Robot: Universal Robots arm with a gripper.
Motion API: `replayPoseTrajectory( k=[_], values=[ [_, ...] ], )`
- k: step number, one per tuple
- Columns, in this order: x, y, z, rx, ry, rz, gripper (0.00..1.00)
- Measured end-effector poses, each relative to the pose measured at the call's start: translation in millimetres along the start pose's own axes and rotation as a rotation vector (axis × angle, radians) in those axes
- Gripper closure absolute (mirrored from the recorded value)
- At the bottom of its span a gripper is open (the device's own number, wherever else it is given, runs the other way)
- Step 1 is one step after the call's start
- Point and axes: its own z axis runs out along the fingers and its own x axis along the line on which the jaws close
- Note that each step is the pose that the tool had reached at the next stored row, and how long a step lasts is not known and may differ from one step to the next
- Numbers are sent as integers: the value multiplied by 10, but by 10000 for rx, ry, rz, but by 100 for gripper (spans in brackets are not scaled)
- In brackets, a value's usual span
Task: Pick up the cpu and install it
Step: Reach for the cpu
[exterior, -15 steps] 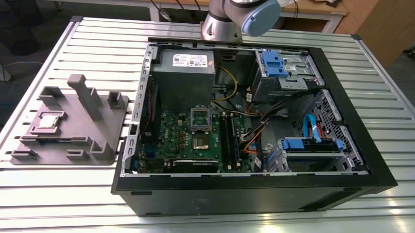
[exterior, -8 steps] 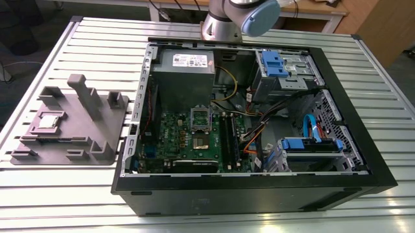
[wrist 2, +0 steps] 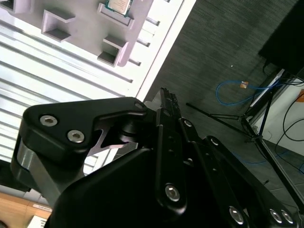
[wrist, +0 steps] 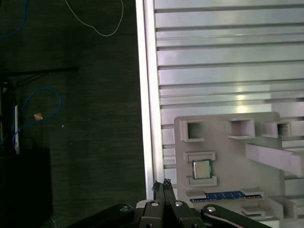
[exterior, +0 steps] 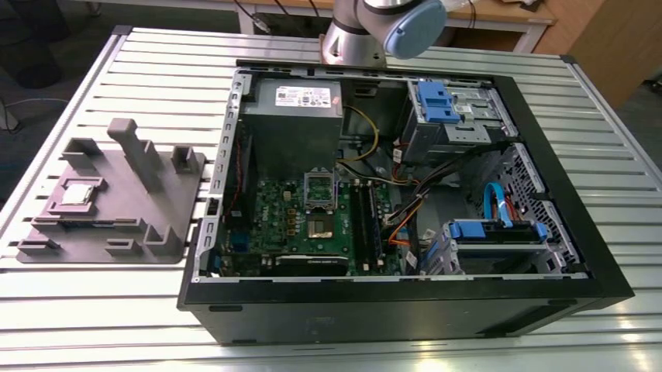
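Tool: closed, empty | cpu: small silver-grey square, pale edge, flat in grey holder

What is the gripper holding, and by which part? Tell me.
Nothing. The gripper is shut with nothing between its fingers; the cpu lies in the grey holder, apart from the gripper.

slatted table with grey holder and computer case

At the exterior view's left, the chip lies uncovered from above on its grey holder; a tall post rises just beside it. Cables crowd the open case's middle.
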Motion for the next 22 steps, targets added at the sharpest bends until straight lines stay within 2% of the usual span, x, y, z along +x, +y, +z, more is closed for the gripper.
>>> replayPoseTrajectory(
  k=[9, 10, 22],
  values=[
    [153, -12, -3, -1, -1, -1, 89],
    [126, -10, -2, -9, 0, -2, 89],
    [-417, 23, 16, 0, 127, 6, 89]
  ],
)
